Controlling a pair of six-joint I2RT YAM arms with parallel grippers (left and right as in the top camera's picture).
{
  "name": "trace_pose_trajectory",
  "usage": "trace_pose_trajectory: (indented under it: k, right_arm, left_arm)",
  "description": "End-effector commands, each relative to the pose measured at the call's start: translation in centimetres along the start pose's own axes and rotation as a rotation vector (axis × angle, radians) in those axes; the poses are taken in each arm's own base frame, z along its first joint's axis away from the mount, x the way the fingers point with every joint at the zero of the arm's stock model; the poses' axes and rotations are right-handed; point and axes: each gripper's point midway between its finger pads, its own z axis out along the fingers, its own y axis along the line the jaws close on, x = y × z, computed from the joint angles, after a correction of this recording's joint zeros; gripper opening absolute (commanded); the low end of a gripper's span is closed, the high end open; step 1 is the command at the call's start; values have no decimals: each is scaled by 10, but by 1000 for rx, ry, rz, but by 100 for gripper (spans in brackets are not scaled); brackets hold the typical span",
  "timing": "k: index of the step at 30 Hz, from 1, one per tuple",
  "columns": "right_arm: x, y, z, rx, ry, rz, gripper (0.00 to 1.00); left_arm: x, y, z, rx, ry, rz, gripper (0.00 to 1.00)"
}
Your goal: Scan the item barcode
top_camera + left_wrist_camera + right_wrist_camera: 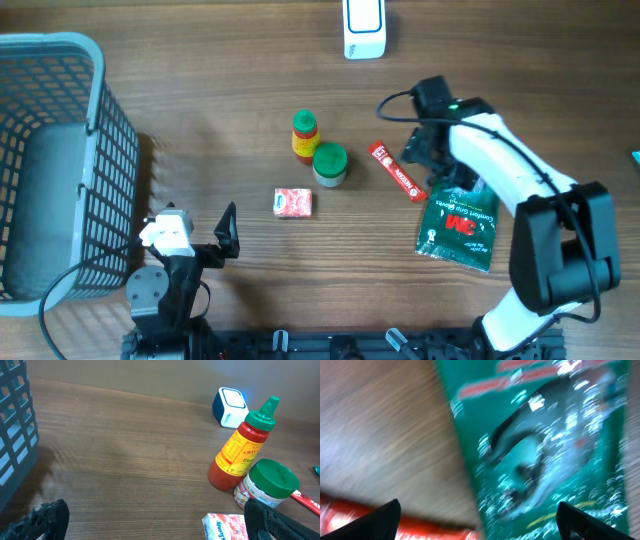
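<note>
Nearest the lens in the right wrist view, the right claw (479, 517) is seen with its jaws spread wide and nothing held between them. Directly beneath it lies the green packet (545, 445), which is judged to be the item to be scanned. The packet lies flat on the table (200, 90) with its long axis running roughly from the far side to the near side, slightly tilted. Its left edge passes between the jaws, so the claw is placed over that edge, not over the middle. A red tube (397, 172) lies just beside the middle of the packet's left edge and is likely to crowd a grasp there. The right arm is by far the nearer one. The left claw (155, 527) is also wide open and empty, well apart near the basket (95, 50). The scanner (363, 28) stands at the far edge, and open table is left between it and the packet. A sauce bottle (304, 136), a jar (330, 163) and a small box (293, 202) are grouped to the left.
</note>
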Motion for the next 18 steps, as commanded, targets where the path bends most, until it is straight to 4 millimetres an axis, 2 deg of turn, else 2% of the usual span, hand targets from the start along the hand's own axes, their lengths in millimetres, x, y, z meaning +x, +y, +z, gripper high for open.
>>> trace_pose_trajectory:
  k: [1, 5, 11, 12, 14, 16, 18]
  right_arm:
    - [-5, -21, 10, 48, -33, -51, 100]
    - [7, -24, 35, 36, -44, -74, 100]
    - [41, -16, 66, -78, 18, -69, 97]
    - [49, -16, 69, -90, 43, -68, 91]
    - [60, -21, 74, -82, 74, -59, 70]
    - [67, -27, 77, -67, 89, -41, 55]
    - [76, -31, 80, -60, 114, -27, 30]
  left_arm:
    - [4, 2, 1, -10, 7, 19, 100]
    - [4, 2, 1, -10, 7, 19, 100]
    - [4, 2, 1, -10, 7, 19, 100]
    - [4, 2, 1, -10, 7, 19, 100]
    - [4, 2, 1, -10, 7, 19, 100]
    - [4, 2, 1, -10, 7, 19, 100]
    - [4, 2, 1, -10, 7, 19, 100]
